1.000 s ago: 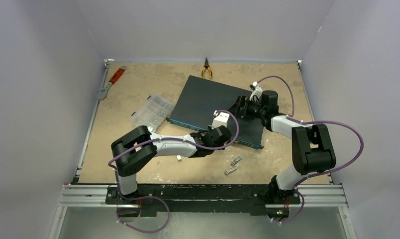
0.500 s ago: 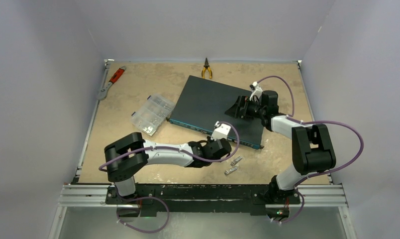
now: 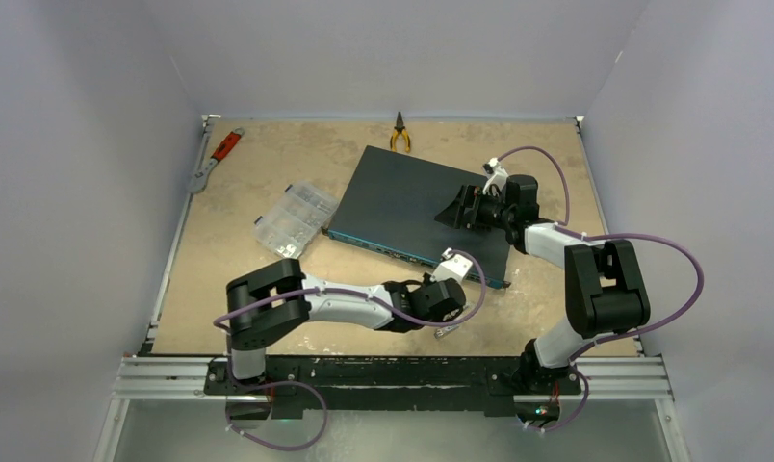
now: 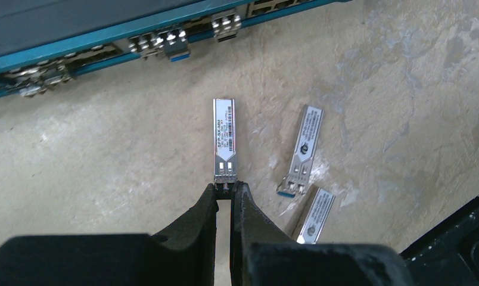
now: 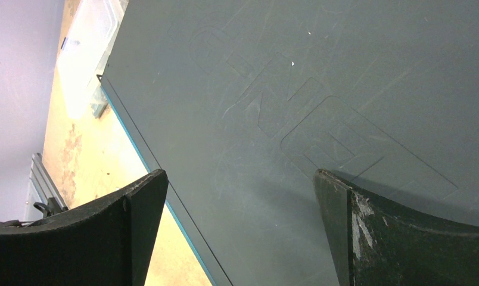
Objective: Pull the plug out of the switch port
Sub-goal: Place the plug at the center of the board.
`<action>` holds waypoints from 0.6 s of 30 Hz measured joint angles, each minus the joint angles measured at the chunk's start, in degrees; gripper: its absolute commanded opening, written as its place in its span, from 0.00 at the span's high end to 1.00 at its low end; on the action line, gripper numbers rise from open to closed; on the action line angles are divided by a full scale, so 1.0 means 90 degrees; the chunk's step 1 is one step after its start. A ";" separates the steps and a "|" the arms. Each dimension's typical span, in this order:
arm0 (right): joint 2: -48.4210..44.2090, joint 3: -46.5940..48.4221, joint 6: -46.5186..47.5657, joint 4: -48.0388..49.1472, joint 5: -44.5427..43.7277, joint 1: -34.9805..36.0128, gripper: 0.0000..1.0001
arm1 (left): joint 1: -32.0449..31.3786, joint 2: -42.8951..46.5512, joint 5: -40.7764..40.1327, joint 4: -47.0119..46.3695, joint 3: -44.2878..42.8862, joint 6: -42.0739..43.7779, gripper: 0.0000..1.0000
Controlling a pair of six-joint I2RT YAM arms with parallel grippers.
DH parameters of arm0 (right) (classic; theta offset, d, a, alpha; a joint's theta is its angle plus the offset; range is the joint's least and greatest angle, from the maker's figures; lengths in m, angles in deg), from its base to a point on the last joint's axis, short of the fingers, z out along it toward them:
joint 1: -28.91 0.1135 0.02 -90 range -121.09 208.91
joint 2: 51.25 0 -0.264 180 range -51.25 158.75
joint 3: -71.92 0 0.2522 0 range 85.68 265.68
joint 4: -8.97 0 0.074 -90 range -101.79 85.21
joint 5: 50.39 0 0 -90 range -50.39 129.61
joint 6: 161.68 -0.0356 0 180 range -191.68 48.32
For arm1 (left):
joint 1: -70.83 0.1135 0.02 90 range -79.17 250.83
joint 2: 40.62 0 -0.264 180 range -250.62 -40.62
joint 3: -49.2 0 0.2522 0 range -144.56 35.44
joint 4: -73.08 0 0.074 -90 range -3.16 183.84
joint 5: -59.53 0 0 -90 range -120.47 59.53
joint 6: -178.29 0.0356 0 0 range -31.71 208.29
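Note:
The switch (image 3: 402, 202) is a flat dark-teal box lying at an angle on the table; its blue-edged port face (image 4: 106, 33) runs along the top of the left wrist view. My left gripper (image 4: 225, 188) is shut on the near end of a silver plug (image 4: 223, 140), which points at the ports but is out of them, with bare table between. In the top view the left gripper (image 3: 445, 300) is just in front of the switch's near right corner. My right gripper (image 5: 240, 185) is open and empty over the switch's top (image 5: 320, 83), near its right edge (image 3: 457, 210).
Two more silver plugs (image 4: 302, 152) (image 4: 316, 213) lie on the table right of my left gripper. A clear compartment box (image 3: 293, 219) stands left of the switch. Yellow pliers (image 3: 399, 135) and a red-handled wrench (image 3: 217, 157) lie at the back. Some ports still hold plugs (image 4: 174, 47).
My left gripper has drawn back from the switch's port face toward the near right, with the plug in it. The right arm has stayed on the switch.

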 measured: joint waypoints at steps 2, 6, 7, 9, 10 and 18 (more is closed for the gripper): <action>0.0000 0.0000 0.0000 0.0000 -0.0002 0.0000 0.01 | -0.0010 -0.0189 0.0029 0.0000 -0.0192 0.0075 1.00; -0.0007 0.0000 0.0000 -0.0002 -0.0002 0.0000 0.01 | -0.0058 -0.0430 0.0046 0.0012 -0.0432 0.0131 0.97; -0.0007 0.0000 0.0000 -0.0002 -0.0005 0.0000 0.01 | -0.0070 -0.0449 0.0046 0.0022 -0.0454 0.0131 0.88; -0.0007 0.0000 0.0000 -0.0005 -0.0005 0.0000 0.01 | -0.0075 -0.0457 0.0046 0.0041 -0.0461 0.0136 0.70; -0.0007 0.0000 0.0000 -0.0002 -0.0005 0.0000 0.01 | -0.0075 -0.0457 0.0046 0.0053 -0.0461 0.0143 0.64; -0.0007 0.0000 0.0000 -0.0005 -0.0005 0.0000 0.02 | -0.0121 -0.0457 0.0151 -0.0005 -0.0461 0.0284 0.47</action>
